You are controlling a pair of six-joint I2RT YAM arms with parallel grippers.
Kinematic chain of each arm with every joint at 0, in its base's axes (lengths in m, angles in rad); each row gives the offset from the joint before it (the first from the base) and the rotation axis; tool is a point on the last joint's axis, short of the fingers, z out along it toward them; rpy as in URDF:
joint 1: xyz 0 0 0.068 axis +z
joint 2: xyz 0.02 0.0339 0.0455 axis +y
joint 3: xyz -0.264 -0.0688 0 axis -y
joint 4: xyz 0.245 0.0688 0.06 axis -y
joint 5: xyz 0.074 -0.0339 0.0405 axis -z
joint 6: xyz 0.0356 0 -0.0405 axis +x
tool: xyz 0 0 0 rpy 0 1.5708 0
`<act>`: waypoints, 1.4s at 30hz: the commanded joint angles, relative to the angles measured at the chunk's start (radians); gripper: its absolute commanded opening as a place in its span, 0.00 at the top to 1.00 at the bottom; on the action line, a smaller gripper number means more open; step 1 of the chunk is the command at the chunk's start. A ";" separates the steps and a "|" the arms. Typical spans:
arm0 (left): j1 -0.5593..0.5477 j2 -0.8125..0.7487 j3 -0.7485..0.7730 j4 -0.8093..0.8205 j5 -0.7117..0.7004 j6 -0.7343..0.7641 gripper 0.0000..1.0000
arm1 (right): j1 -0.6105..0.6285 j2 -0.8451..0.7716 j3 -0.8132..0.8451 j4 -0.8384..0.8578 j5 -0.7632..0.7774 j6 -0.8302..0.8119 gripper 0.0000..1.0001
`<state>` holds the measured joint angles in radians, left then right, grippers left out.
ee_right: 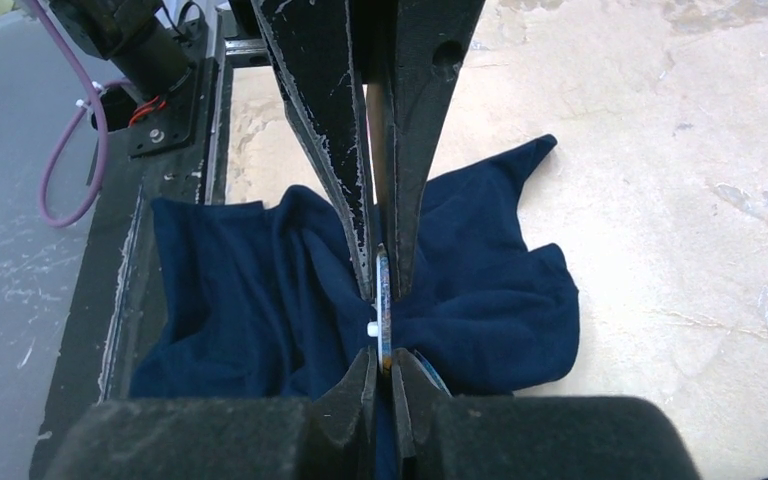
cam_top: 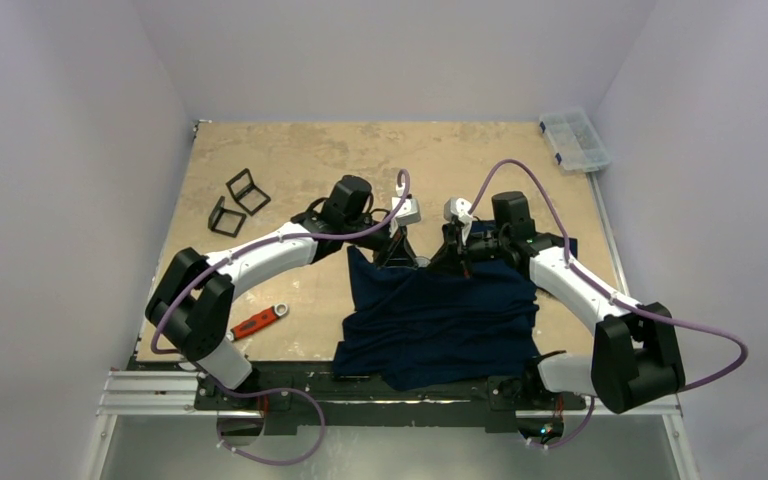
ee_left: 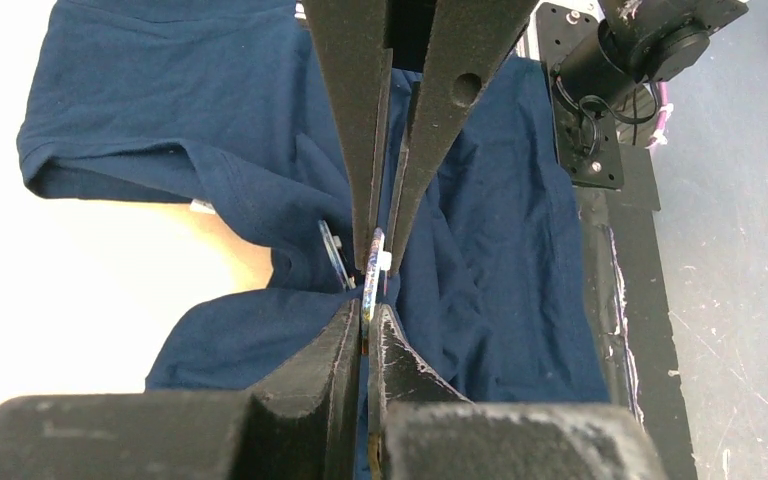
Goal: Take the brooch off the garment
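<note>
**Garment (cam_top: 440, 325):** lies crumpled on the table (cam_top: 360, 150). Its near edge is at the arms' bases, and its far edge is drawn up into a ridge between the two tools. The left gripper (cam_top: 400, 252) and right gripper (cam_top: 458, 255) stand at that ridge facing each other. In the overhead view they are close but apart.

**Brooch (ee_left: 373, 270):** a thin bluish disc seen edge-on, with a small white tab at its side, standing upright over the raised fold. In both wrist views two opposed pairs of dark fingers (ee_left: 355, 120) converge on it tip to tip. The disc's rim sits in the slit of each pair. Both grippers are drawn down to a narrow slit and each pinches the brooch. Whether cloth is caught in with it cannot be made out, as the fold hides the contact.

**Elsewhere on the table:** a red-handled wrench (cam_top: 257, 321) lies left of the garment, black frames (cam_top: 238, 202) lie farther back, and a clear box (cam_top: 574, 140) sits at the far right corner.
</note>
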<state>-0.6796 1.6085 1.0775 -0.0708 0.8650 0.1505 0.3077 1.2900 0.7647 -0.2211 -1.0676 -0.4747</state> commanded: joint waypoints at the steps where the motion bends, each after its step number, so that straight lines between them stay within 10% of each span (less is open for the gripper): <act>1: -0.007 0.006 0.048 0.023 0.038 0.000 0.94 | 0.006 -0.023 0.028 0.023 -0.027 -0.016 1.00; 4: -0.007 -0.007 0.037 0.047 0.001 -0.029 0.64 | 0.005 -0.031 0.023 0.030 -0.033 -0.002 1.00; 8: -0.016 -0.026 0.018 0.037 -0.048 0.002 0.56 | 0.005 -0.018 0.019 0.033 -0.032 0.020 1.00; 34: -0.039 -0.014 0.003 0.114 -0.239 -0.171 0.77 | 0.005 0.006 0.007 0.080 -0.014 0.078 1.00; 42: -0.039 -0.029 0.003 0.073 -0.323 -0.095 0.69 | 0.004 -0.013 -0.015 0.106 -0.022 0.095 1.00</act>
<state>-0.7246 1.6100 1.0809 -0.0174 0.6334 0.0040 0.3073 1.3041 0.7609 -0.1413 -1.0378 -0.3912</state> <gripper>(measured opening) 0.283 0.019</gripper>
